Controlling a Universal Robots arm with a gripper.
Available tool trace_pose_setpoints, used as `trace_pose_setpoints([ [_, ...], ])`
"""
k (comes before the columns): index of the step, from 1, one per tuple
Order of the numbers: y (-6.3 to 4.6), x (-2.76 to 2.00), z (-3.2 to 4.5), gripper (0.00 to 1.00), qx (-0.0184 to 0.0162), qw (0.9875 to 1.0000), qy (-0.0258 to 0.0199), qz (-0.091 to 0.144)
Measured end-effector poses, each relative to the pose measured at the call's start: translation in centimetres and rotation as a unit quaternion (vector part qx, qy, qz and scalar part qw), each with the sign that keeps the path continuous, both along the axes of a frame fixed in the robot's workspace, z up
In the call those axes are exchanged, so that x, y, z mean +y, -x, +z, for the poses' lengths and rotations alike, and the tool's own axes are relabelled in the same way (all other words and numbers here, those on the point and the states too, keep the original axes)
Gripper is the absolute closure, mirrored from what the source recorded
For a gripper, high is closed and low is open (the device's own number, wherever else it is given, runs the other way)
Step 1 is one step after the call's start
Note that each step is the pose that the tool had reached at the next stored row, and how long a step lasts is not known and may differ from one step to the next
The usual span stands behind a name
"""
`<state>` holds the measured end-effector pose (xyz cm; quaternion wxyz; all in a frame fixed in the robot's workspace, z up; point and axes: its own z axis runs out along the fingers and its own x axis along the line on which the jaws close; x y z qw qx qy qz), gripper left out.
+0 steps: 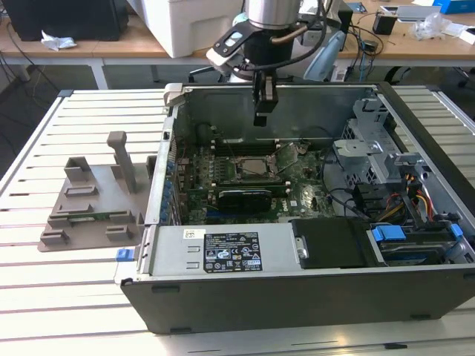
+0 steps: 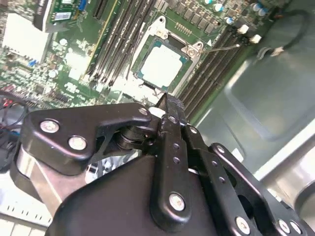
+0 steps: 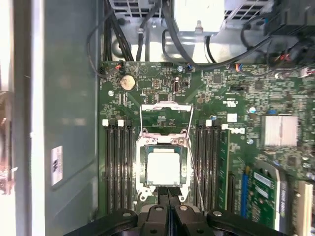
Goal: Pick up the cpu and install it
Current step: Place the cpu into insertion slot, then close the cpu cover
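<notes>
The cpu point(image 3: 163, 167) is a silvery-white square lying flat in the motherboard socket, whose metal load frame point(image 3: 165, 114) stands flipped open beside it. It also appears in the second wrist view point(image 2: 162, 65) and, small, in the exterior view point(image 1: 254, 167). My gripper point(image 1: 264, 111) hangs inside the open computer case, above the socket and clear of the board. Its black fingertips point(image 3: 168, 195) are pressed together with nothing between them. In the second wrist view the gripper point(image 2: 167, 105) ends just short of the chip's edge.
A grey plastic holder point(image 1: 93, 200) sits on the slatted table at the exterior view's left. Inside the case point(image 1: 297, 297) are a black graphics card point(image 1: 245, 199), memory slots point(image 3: 118, 162), a drive cage point(image 1: 371, 156) and loose cables point(image 1: 415, 200).
</notes>
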<state>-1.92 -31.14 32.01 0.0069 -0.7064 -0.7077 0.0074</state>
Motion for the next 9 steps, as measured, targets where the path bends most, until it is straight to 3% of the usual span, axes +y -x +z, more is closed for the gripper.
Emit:
trace_pose_setpoints([
  [2,0.0,0.0,0.81,0.89,0.0,1.0,0.0,0.0],
  [7,0.0,0.0,0.94,0.89,0.0,1.0,0.0,0.0],
  [8,-1.6,0.0,0.66,0.89,0.0054,1.0,0.0,0.001],
  [9,-2.7,0.0,0.29,0.89,0.008,1.0,0.0004,0.001],
])
